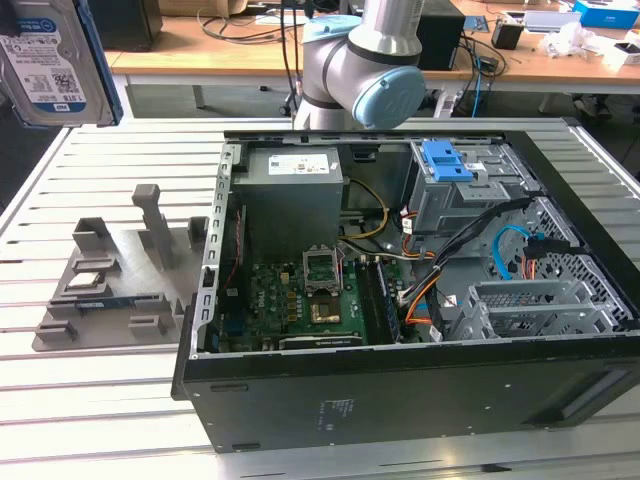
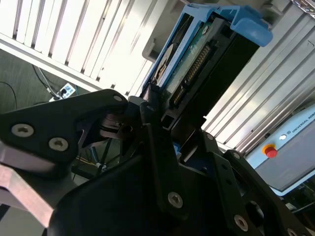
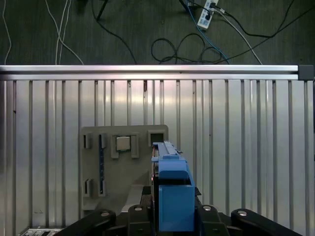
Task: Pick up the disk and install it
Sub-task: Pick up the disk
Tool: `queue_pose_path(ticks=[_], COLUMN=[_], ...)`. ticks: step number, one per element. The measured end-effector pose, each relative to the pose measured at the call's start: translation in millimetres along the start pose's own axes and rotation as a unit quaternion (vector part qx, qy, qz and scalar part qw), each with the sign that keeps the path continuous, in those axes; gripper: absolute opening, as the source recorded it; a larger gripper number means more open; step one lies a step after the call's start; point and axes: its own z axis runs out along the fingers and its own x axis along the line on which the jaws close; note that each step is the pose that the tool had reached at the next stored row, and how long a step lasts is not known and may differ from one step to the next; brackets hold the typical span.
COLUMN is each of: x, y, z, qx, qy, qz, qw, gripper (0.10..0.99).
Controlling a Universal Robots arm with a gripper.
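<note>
Silver-grey arm (image 1: 393, 22), pale blue joint cap (image 1: 388, 95), black screw-studded jaws.

The end effector (image 2: 160, 110), clamped on the disk (image 1: 45, 60), hangs in open air above the slatted tabletop (image 1: 90, 400). Beneath it stands a grey fixture (image 1: 110, 285) with upright posts. Inside the open computer case (image 1: 400, 400), loose cables (image 1: 470, 232) cross beside the drive cage (image 1: 440, 205), and the power-supply box (image 1: 290, 205) fills the neighbouring corner.
</note>
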Motion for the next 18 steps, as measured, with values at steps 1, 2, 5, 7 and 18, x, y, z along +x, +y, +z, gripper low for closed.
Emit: queue_pose_path(ticks=[1, 2, 5, 7, 18], x=[0.0, 0.0, 0.0, 0.0, 0.0], y=[0.1, 0.1, 0.4, 0.4, 0.9], z=[-3.3, -5.1, -10.7, -13.5, -26.0], qx=[0.0, 0.0, 0.0, 0.0, 0.0], qy=[0.0, 0.0, 0.0, 0.0, 0.0], qz=[0.0, 0.0, 0.0, 0.0, 0.0], qw=[1.0, 1.0, 1.0, 1.0, 1.0], gripper=[0.365, 0.365, 0.365, 0.365, 0.365])
